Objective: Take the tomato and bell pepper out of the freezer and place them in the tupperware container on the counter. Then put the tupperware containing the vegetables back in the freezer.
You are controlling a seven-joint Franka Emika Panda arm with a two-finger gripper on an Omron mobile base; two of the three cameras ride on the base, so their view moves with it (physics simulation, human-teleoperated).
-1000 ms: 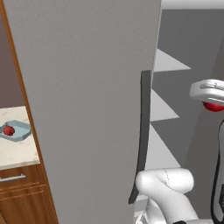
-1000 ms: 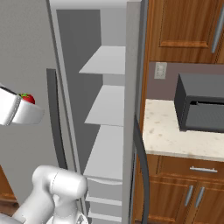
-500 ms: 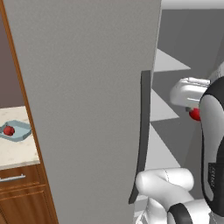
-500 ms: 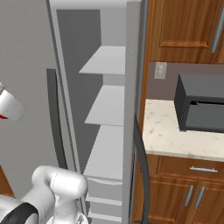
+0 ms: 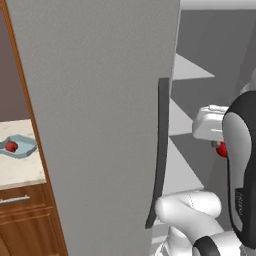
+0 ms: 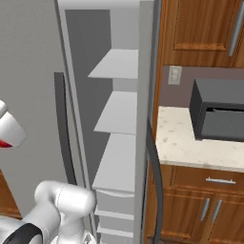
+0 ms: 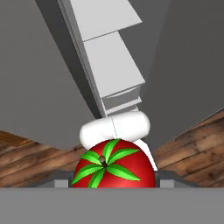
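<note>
The hand [image 7: 113, 186] is clamped on the tomato: in the hand view the red, green-topped fruit sits squarely between the two dark tips, its leafy stem facing the camera. In the left base view the same red shows just under the white wrist at the right, near the arm's dark upper link, out in front of the open freezer [image 5: 100, 100] and its pale shelves.

The risk from here is, in my judgement, the big grey door. It stands between the hand and the desk [image 5: 17, 172] on the far left, where the tupperware container [image 5: 20, 146] waits with a small red piece, probably the bell pepper [image 5: 11, 146], already inside it. A direct sweep leftward would bring the wrist or elbow against the door's edge or its long dark handle [image 5: 159, 150]. A knock there could jar the rounded, smooth tomato loose, and it would fall to the wooden floor.

The arm is folded tight: its white base joint is low and near, the dark link rises steeply at the right, and the wrist reaches back toward the freezer opening at about the height of the middle shelves.
</note>
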